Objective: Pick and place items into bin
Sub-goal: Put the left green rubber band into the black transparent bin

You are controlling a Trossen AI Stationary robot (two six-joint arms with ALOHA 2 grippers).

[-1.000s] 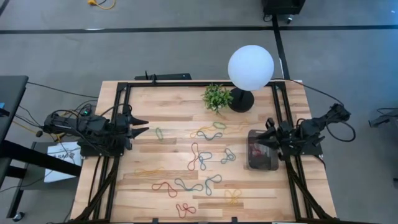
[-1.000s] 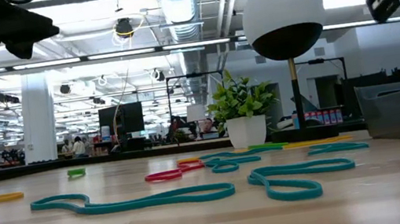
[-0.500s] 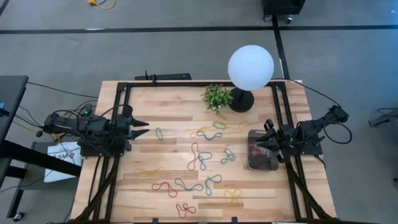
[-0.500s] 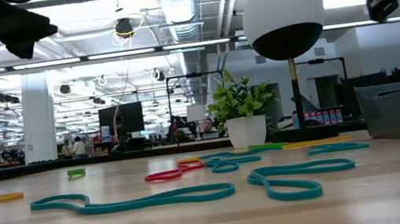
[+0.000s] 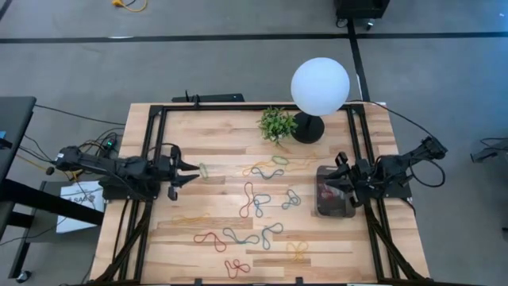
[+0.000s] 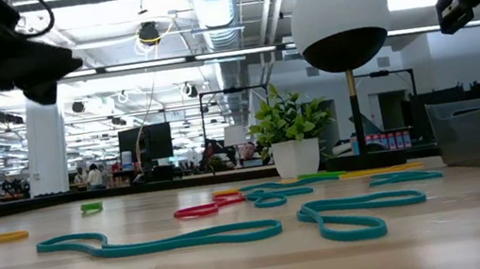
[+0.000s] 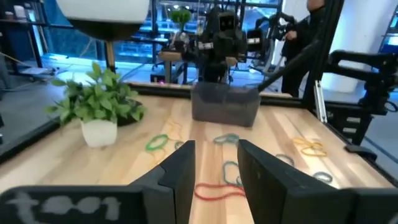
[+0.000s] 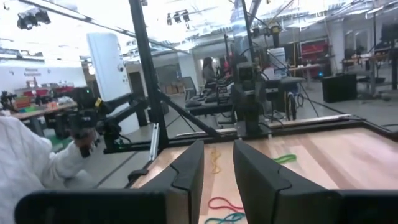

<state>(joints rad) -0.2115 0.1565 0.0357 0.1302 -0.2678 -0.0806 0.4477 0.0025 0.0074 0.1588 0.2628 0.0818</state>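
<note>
A: Rubber, thin and bright: what lay on the pale wooden tabletop?

B: Many rubber-band loops in red, blue, green, yellow and orange were scattered flat across its middle and near side. The dark grey bin sat at the right edge, well apart from most of them.

A: How would the bands likely handle?

B: Light, soft and floppy, probably. A pinch across one strand where a loop bulges seemed best, since they lay flush with the wood.

A: Which way did they run?

B: No shared direction. A small green band lay nearest the left tool, its long axis roughly front to back. The teal squiggle stretched left to right in the low view.

A: And the tools?

B: The left tool hovered just beside that green band, fingers parted and empty. The right tool hung over the bin, fingers apart, gripping nothing visible.
</note>
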